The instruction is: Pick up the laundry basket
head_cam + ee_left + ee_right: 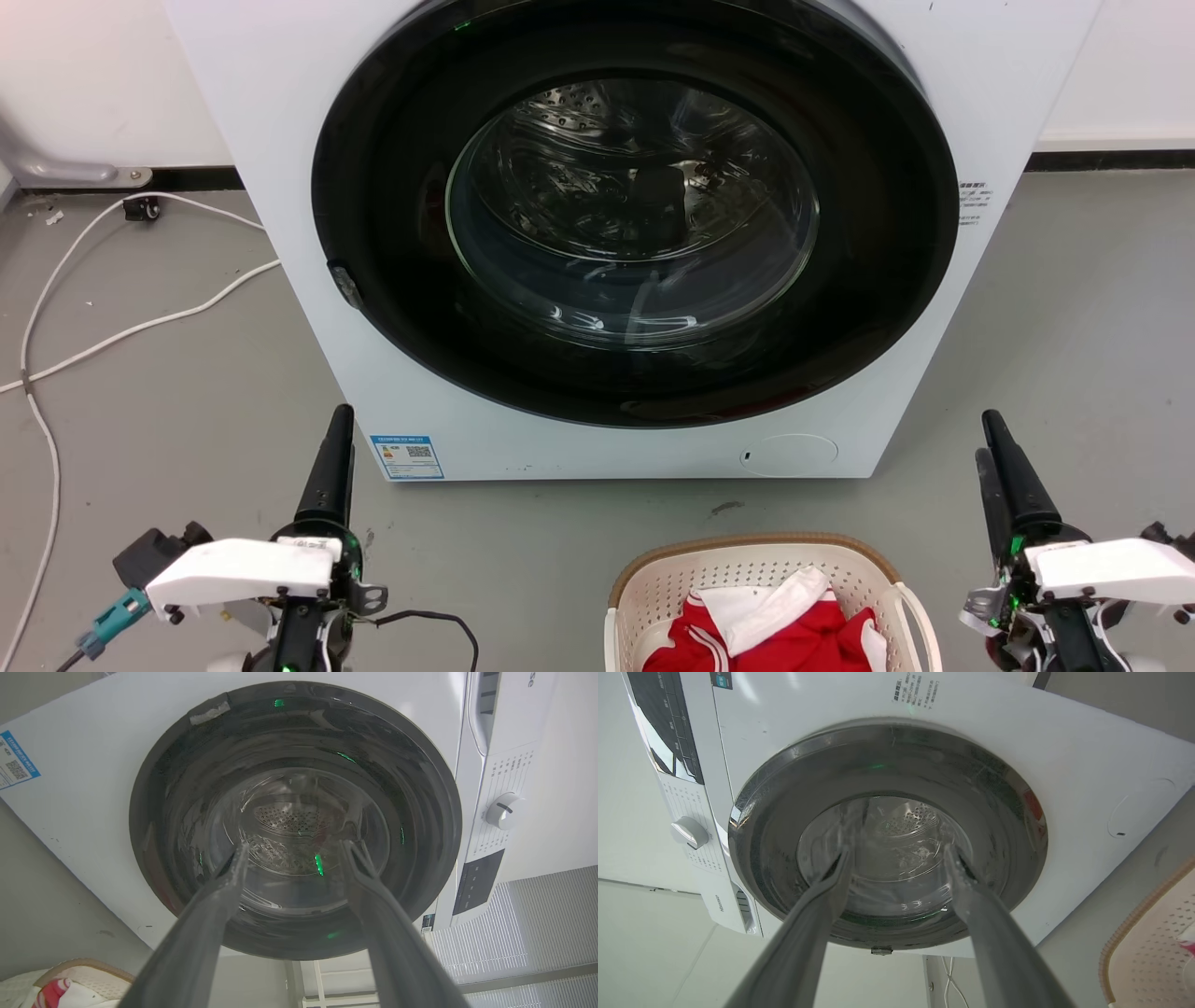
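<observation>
Task item: the cream, perforated plastic laundry basket with a brown braided rim stands on the grey floor, just in front of the white front-loading washing machine. It sits between the two arms, nearer the right one.
Contents: a red-and-white garment lies inside the basket.
Left claw: fingers spread, holding nothing. It points at the machine's dark round glass door and is well apart from the basket.
Right claw: fingers spread, holding nothing. It points the same way, near the basket's side but not touching it.
Progress: in my judgement nothing is done. The basket rests on the floor, ungripped.
Remaining: bring the claws down to the basket's sides, take hold, and lift.
Head view contributes: the basket's place relative to both arms, and the pale loop handle on its right side. White cables trail on the floor to the left.
Wrist views contribute: the open gap between each pair of fingers, which the head view does not make plain for the left claw, seen edge-on. They also show the machine's round dial.
Basket in wrist views: a corner of rim at the left wrist view's lower left, and an arc of rim at the right wrist view's lower right.
</observation>
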